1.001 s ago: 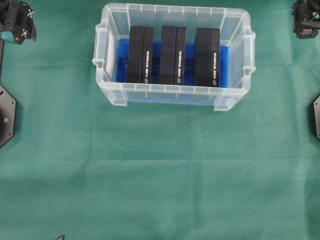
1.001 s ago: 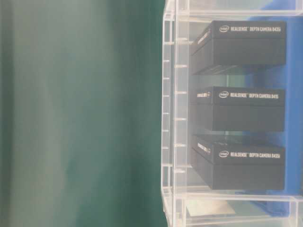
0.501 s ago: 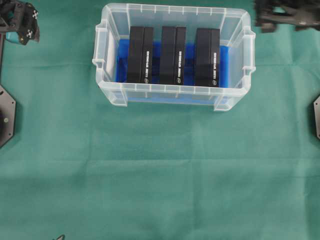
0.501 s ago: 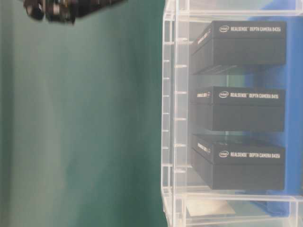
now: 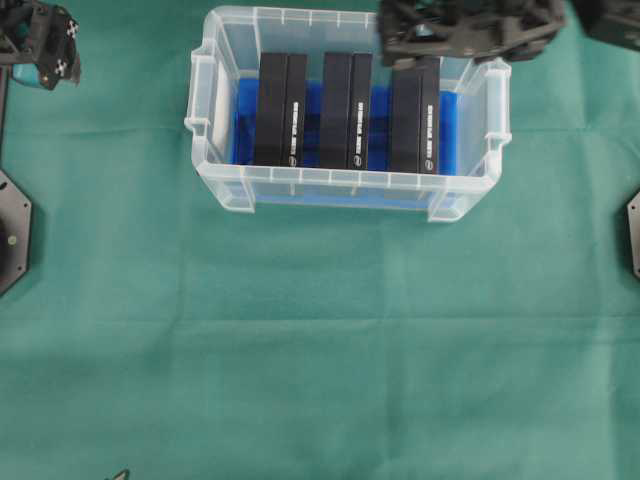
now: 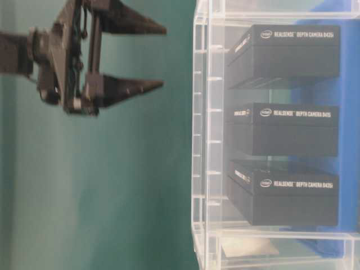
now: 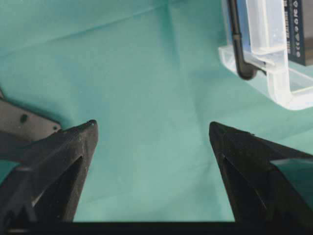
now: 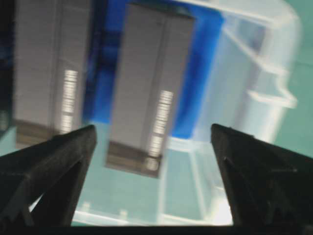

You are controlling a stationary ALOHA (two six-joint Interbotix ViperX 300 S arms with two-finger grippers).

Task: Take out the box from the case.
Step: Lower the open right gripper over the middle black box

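Right gripper, jaws wide and empty, has swung in from the upper right to above the rightmost box, which stands untouched in the case. Left gripper idles wide, upper left. Approach under way.

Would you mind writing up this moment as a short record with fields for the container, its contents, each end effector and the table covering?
container: clear plastic case with a blue floor lining, at the far middle of the table
contents: three black boxes standing side by side: left box, middle box, right box
right end effector: open, empty, above the case's far rim near the right box
left end effector: open, empty, at the far left corner, away from the case
table covering: green cloth
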